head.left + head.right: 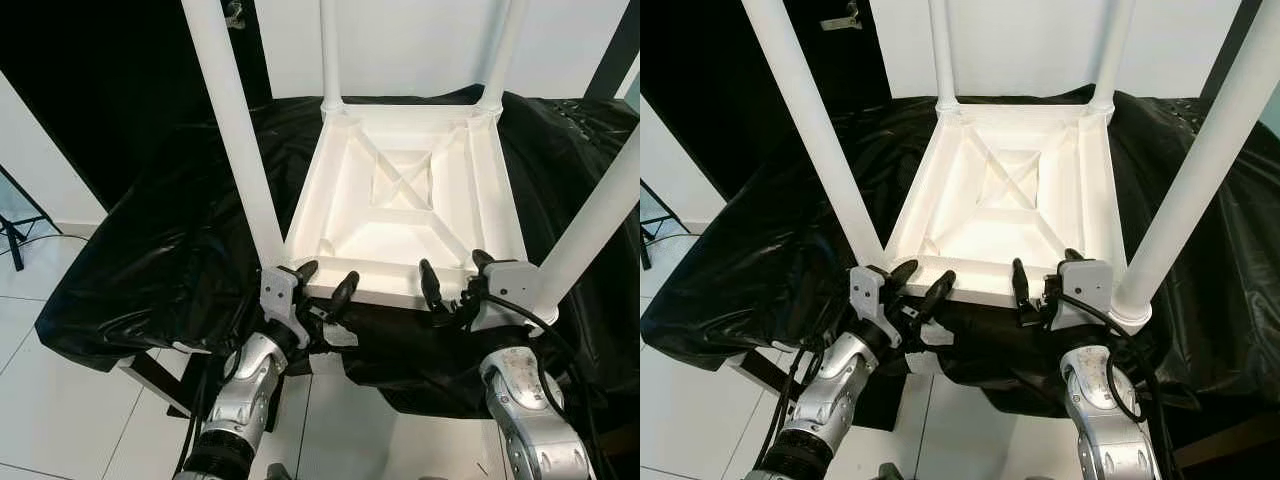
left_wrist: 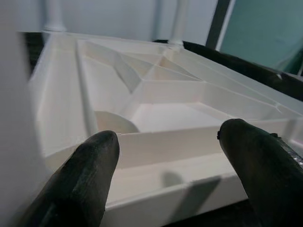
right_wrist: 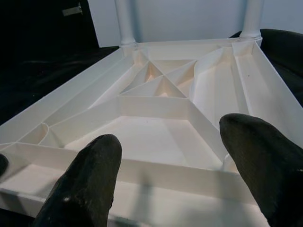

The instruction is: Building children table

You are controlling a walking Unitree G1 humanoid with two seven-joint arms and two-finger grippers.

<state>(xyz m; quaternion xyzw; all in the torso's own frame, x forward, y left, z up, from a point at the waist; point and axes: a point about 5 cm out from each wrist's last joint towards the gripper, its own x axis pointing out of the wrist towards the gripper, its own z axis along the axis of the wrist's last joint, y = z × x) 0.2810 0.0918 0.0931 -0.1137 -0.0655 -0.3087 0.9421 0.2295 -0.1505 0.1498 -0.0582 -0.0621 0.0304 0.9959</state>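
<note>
The white children's table [image 1: 400,195] lies upside down on a desk draped in black plastic sheeting [image 1: 150,250], its ribbed underside facing up and all four white legs [image 1: 235,130] already seated in the corners and rising upward. Taking that table as the landmark, both grippers sit at its near edge, the side closest to the robot. The left gripper [image 1: 325,282] is by the near-left corner, just inside the leg there; the right gripper [image 1: 452,275] is by the near-right corner, next to the near-right leg [image 1: 590,235]. Each pair of black fingers is spread apart and points over the near rim toward the far edge, so the table lies straight ahead of the fingers. In both wrist views the rim [image 3: 142,182] runs crosswise between the open fingertips [image 2: 94,161], with nothing pinched. The two arms look about equally near. Assembly appears essentially complete, so the likely next step is pulling the left gripper back away from this rim.
</note>
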